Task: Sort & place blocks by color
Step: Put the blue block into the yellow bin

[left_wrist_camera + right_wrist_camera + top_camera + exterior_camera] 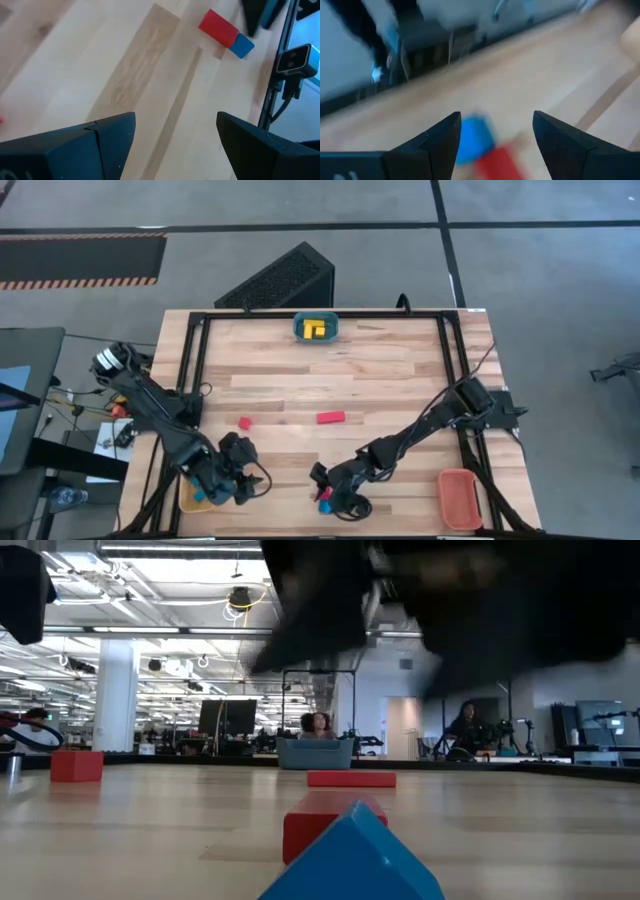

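Observation:
A red block [323, 494] and a blue block [323, 507] lie touching each other near the table's near edge; they also show in the low view [325, 822] [355, 862]. My right gripper [330, 485] is open just over them, and the blue block [472, 137] and the red block [500, 162] show ahead between its fingers. My left gripper [250, 478] is open and empty to their left, above bare wood; it sees the pair in the left wrist view [226, 33]. A small red block [245, 422] and a red bar [331, 417] lie mid-table.
A teal tray [298, 328] with yellow blocks stands at the far edge's middle. An orange-red tray [460, 498] lies near right. A yellow tray [188, 500] lies near left under the left arm, with something blue in it. A black frame [195, 360] rims the table.

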{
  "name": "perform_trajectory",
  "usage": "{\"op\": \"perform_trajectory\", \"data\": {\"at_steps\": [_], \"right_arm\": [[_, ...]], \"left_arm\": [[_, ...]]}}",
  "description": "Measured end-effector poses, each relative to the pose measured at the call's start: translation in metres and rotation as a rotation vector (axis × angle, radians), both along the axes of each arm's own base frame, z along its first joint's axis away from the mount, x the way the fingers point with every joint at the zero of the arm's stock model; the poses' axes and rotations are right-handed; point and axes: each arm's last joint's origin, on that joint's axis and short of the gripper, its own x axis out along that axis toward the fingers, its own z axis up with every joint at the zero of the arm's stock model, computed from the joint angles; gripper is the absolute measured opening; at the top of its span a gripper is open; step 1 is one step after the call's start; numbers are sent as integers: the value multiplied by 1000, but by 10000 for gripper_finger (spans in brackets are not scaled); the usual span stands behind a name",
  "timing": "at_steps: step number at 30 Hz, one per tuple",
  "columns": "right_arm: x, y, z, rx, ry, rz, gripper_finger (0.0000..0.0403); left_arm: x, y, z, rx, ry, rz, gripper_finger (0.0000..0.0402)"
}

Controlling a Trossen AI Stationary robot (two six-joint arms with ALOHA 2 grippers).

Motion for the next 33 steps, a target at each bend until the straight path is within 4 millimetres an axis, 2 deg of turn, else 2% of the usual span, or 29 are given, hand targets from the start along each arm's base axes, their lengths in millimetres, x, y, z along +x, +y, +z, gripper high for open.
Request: {"op": "perform_trajectory", "data": {"at_steps": [8,13,19,24,33], "right_arm": [[2,13,-20,14,89,-2,271],[5,13,-29,59,189,-97,271],[0,10,-32,54,314,-206,271],[-12,-1,-32,-59,442,-254,271],[-17,-37,-6,-110,527,-423,270]], "left_arm": [[12,2,-9,-47,79,-47,265],[14,5,-9,-66,98,-53,265],[14,5,-8,-72,101,-55,265],[14,5,-8,-71,99,-45,265],[15,7,-8,-29,56,-13,265]]}}
